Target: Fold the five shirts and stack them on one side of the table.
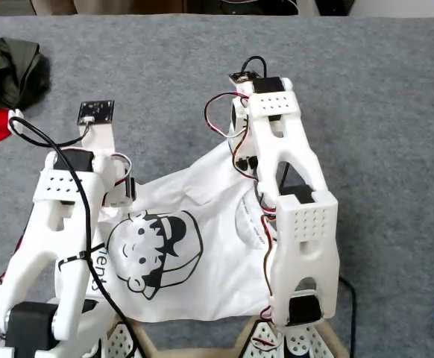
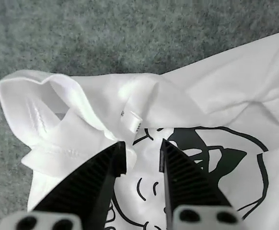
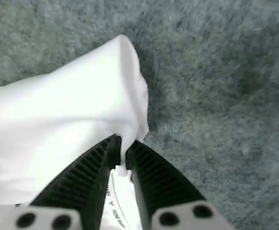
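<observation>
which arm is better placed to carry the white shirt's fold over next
Right, probably: the right gripper is shut on a bunched edge of the white shirt; the left gripper hangs open by its neck label, gripping nothing.

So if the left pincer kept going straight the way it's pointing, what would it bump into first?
The left pincer points at the white shirt, so it would most likely touch the cloth first, close to the little neck label. I can't tell how far off the cloth is.
</observation>
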{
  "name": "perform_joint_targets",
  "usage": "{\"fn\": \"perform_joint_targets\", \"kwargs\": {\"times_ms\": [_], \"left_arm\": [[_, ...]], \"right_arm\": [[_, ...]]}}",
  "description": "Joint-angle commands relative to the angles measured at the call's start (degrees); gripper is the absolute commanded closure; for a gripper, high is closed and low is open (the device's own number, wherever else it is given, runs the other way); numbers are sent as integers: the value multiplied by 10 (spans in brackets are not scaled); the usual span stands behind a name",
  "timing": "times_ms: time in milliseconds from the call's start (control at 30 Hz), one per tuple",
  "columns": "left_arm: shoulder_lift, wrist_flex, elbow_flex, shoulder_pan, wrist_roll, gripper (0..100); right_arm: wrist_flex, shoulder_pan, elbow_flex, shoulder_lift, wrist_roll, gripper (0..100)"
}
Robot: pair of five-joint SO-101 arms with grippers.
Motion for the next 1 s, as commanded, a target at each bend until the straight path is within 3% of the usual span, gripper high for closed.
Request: {"fn": "perform_joint_targets", "kwargs": {"times_ms": [0,233,733,967], "left_arm": [[-2,-9,4,-9,11,873],[-2,-45,31,-64,9,871],[3,-69,35,-62,13,870],[87,-81,0,-62,13,871]], "right_arm": [[4,9,-29,-4,-1,995],[4,7,-29,-3,-2,995],[4,7,-29,-1,-2,995],[4,7,-29,-1,-2,995]]}}
